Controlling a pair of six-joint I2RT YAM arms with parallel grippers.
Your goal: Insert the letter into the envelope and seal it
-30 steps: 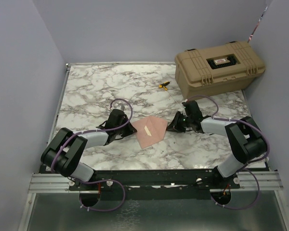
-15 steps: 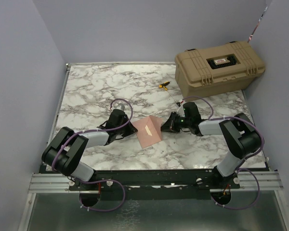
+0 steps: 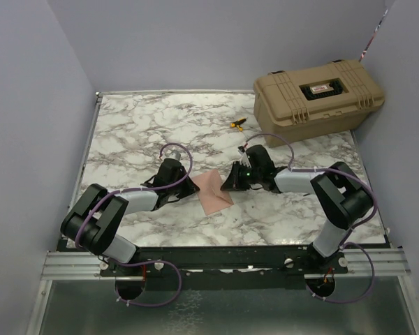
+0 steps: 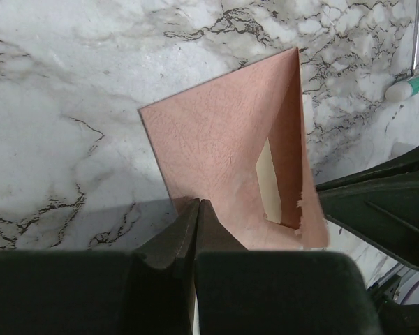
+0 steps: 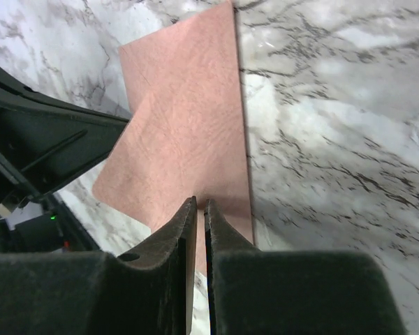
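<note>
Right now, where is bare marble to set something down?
Bare: far-left corner of the marble table, beyond the left gripper. A narrower strip runs between the salmon-tan paper envelope and the arm bases. Crowded: centre, where the left gripper presses the envelope down and the right gripper folds its flap; far right, tan hard case and yellow-handled tool.

Overhead view: diffuse, even light from above leaves the marble table (image 3: 126,132) bright without glare, with only a soft shadow at the base of the tan case (image 3: 318,98) and a dimmer band along the bottom of the frame. Left wrist view: the envelope (image 4: 216,160) is sharp and throws a soft grey shadow at lower left, while the dark left gripper (image 4: 197,206) at the bottom edge is out of focus. Right wrist view: the right gripper (image 5: 200,206) is equally blurred, and the marble veins smear toward the right edge.
</note>
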